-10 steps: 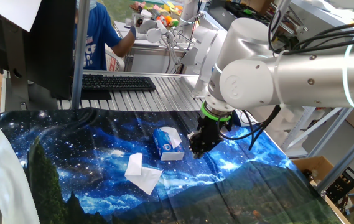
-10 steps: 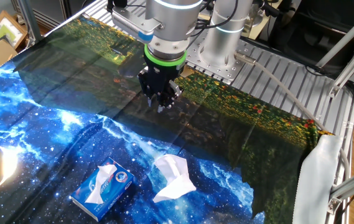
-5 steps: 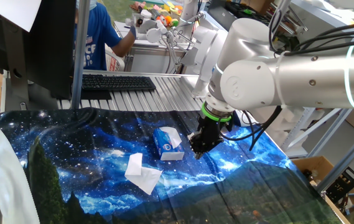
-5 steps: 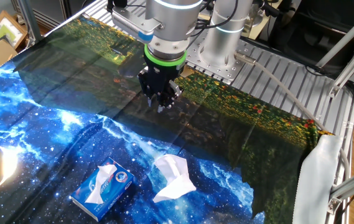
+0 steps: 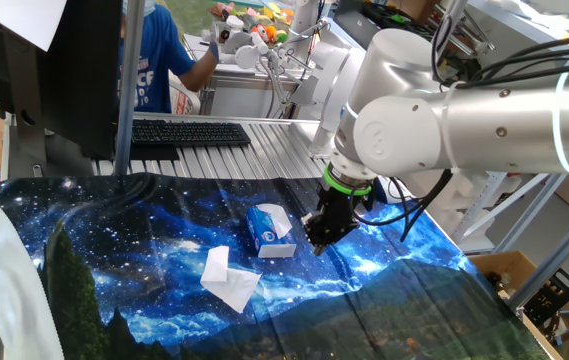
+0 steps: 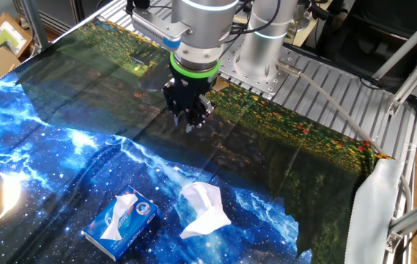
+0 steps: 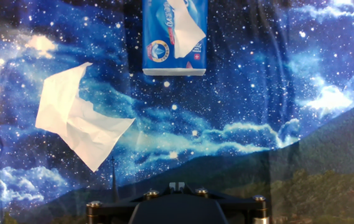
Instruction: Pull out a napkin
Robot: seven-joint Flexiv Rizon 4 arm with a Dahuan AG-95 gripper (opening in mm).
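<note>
Hovering above the table (image 6: 61, 139), the hand (image 6: 188, 117) is holding nothing, its fingers looking pressed together. A napkin (image 7: 186, 22) is sticking out of the tissue box (image 7: 158, 46); a loose tissue (image 7: 77, 121) is lying just beside it.

One fixed view is looking across the table from a front corner, slightly above, toward the keyboard (image 5: 189, 132) at the back, fairly near. The other fixed view is looking down steeply from the opposite side, facing the arm's base. Hand view is pointing straight down along the fingers, well above the cloth (image 7: 276, 112). All three are sharing the tissue box (image 5: 269, 231) (image 6: 122, 221) (image 7: 175, 36) and loose tissue (image 5: 228, 277) (image 6: 204, 210) (image 7: 77, 121) ahead of the fingers.
</note>
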